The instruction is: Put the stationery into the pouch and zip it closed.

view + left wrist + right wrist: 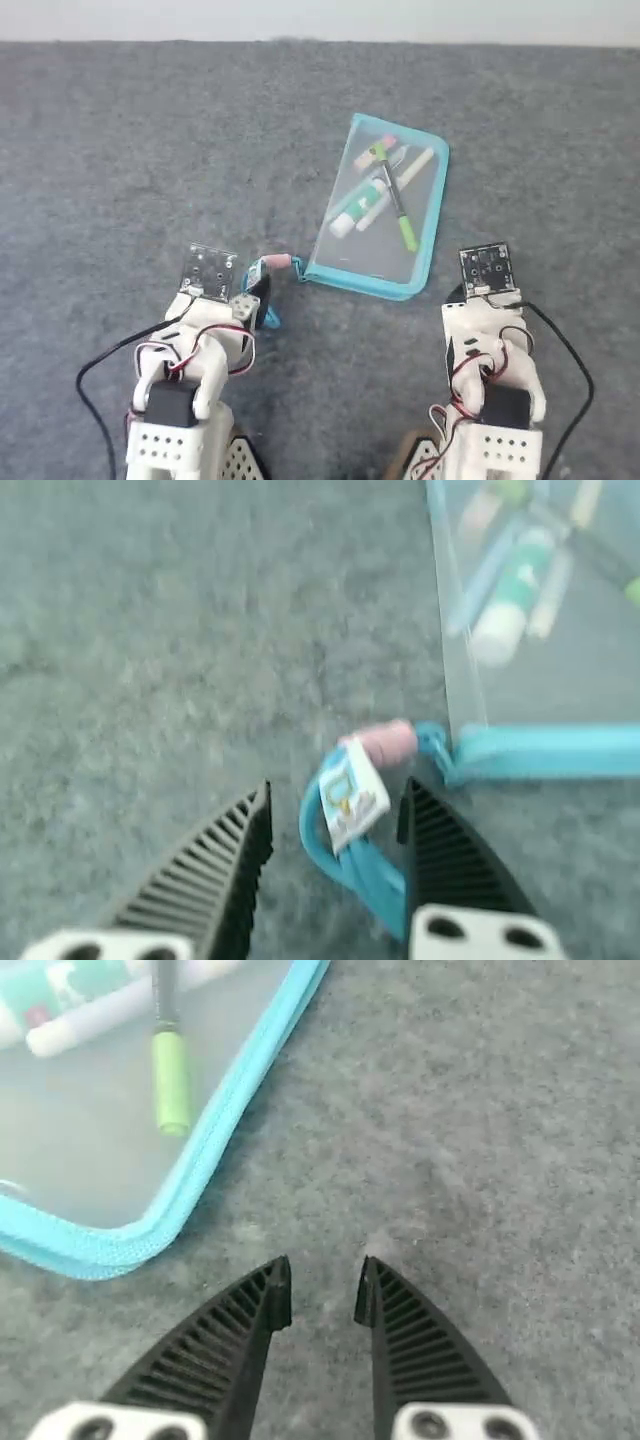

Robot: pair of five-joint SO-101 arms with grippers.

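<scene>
Blue-edged clear pouch (385, 250), stationery (372, 200) inside, on grey carpet (150, 150); left gripper (336, 798) half open astride pull strap (368, 873) at pouch's 8 o'clock; right gripper (325, 1270) narrowly parted, empty, 5 o'clock.

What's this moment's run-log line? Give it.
left claw open around zip strap | right claw open, empty | stationery inside pouch

The pouch (362, 256) lay flat on the carpeted table (150, 150). Inside the pouch, toward its far end, a pen (397, 200) lay across a glue stick (358, 207) and other small stationery. From the pouch's near-left corner the zipper pull (280, 263) stuck out, its strap (360, 865) lying between the left gripper's (337, 792) fingers. The right gripper (322, 1275) sat near the pouch's near-right corner, apart from it, over bare carpet.
</scene>
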